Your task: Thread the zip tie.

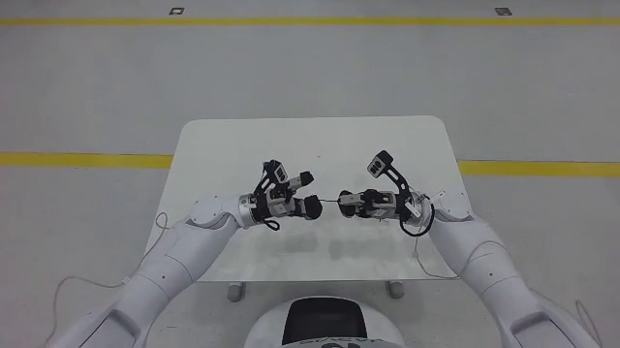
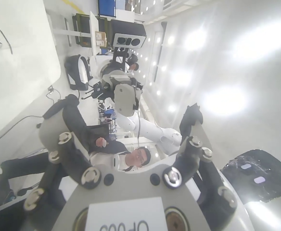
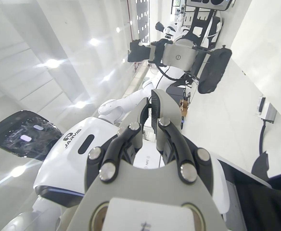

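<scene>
Right hand (image 1: 345, 204) pinches a thin black zip tie (image 1: 332, 200) above the white counter (image 1: 407, 135). Left hand (image 1: 309, 195) gapes empty; it should next catch the tip.

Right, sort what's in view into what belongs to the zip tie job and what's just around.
Job:
- zip tie, a thin dark strip between the grippers
- right gripper, shut on it
- left gripper, open, facing the tie

Just around:
- white table under the arms
- yellow floor lines
</scene>
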